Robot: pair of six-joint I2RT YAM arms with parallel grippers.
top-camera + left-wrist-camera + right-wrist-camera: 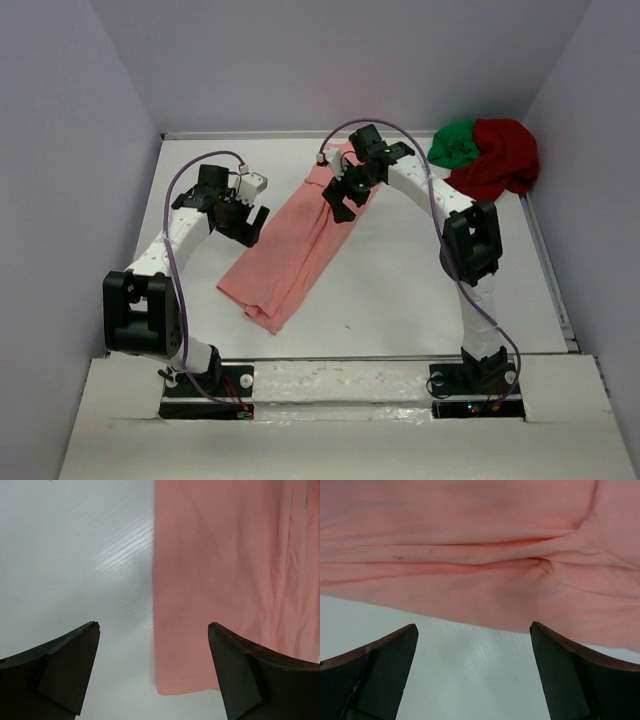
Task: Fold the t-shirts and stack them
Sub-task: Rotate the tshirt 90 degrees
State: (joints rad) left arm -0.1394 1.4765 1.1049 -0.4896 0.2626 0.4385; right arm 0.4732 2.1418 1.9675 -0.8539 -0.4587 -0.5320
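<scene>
Salmon-pink t-shirt (290, 245) is lying on the tabletop (400, 290) as a long folded strip, its long axis running from far centre toward near left. We are seeing the right fingers (380, 670) hanging over its far end, spread wide and empty. The left fingers (65, 665), equally wide and empty, are sitting just beside its left long edge. We are judging both arms still too high to pinch. Green t-shirt (455, 143) and dark red t-shirt (500, 155) are lying heaped together at the far right corner, well apart. We are seeing no containers.

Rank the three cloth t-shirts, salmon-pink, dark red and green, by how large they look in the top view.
1. Salmon-pink cloth t-shirt, laid out long.
2. Dark red cloth t-shirt, bunched.
3. Green cloth t-shirt, bunched, possibly partly hidden by the red one.
</scene>
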